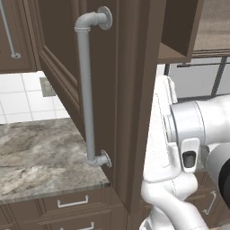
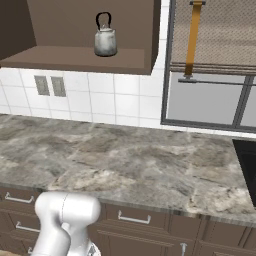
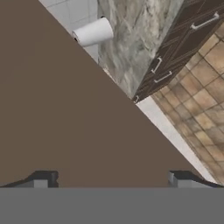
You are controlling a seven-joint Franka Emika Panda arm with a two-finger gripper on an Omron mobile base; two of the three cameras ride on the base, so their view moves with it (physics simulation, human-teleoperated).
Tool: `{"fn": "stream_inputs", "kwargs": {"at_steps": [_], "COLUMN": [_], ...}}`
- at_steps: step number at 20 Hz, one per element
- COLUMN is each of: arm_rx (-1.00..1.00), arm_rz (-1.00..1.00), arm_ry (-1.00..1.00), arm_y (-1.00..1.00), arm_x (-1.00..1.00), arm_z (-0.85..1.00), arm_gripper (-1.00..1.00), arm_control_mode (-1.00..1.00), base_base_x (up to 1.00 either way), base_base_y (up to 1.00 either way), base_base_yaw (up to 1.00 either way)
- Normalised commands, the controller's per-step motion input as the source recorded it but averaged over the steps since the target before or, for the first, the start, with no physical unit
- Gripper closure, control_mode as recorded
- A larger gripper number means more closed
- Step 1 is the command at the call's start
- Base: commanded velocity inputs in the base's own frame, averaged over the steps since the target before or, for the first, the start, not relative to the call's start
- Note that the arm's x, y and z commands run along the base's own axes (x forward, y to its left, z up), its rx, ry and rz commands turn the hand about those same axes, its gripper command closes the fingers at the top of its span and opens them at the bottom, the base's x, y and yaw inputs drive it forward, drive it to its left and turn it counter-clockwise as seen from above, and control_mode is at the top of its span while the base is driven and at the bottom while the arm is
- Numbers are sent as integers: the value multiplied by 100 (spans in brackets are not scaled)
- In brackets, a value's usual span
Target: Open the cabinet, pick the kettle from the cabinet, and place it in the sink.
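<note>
The cabinet door stands swung open, its grey bar handle facing near. The kettle sits upright on the cabinet shelf above the marble surface. The fingers are spread wide, holding nothing, close against brown wood.

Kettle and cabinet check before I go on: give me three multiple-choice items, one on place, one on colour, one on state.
1. Where is the kettle?
A. in the sink
B. on the open cabinet shelf
C. on the counter

2. The kettle's handle is
A. black
B. gold
C. red

3. The end effector is
A. shut on the kettle
B. shut, empty
C. open, empty

Answers: 1 B, it stands upright on the shelf above the counter; 2 A, a thin dark arch; 3 C, the fingertips stand wide apart with only a brown panel ahead.
</note>
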Motion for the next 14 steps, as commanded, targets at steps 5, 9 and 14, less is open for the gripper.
{"fn": "stream_inputs", "kwargs": {"at_steps": [5,9,14], "arm_rx": [-3,-7,-11], "arm_rz": [0,3,10], "arm_ry": [2,-14,-32], "arm_y": [-40,-42,-43], "arm_x": [8,3,1], "arm_z": [6,12,11], "arm_gripper": [-100,-100,-100], "arm_control_mode": [-100,-100,-100], "base_base_x": [0,0,0], "base_base_y": [0,0,0], "base_base_yaw": [0,0,0]}}
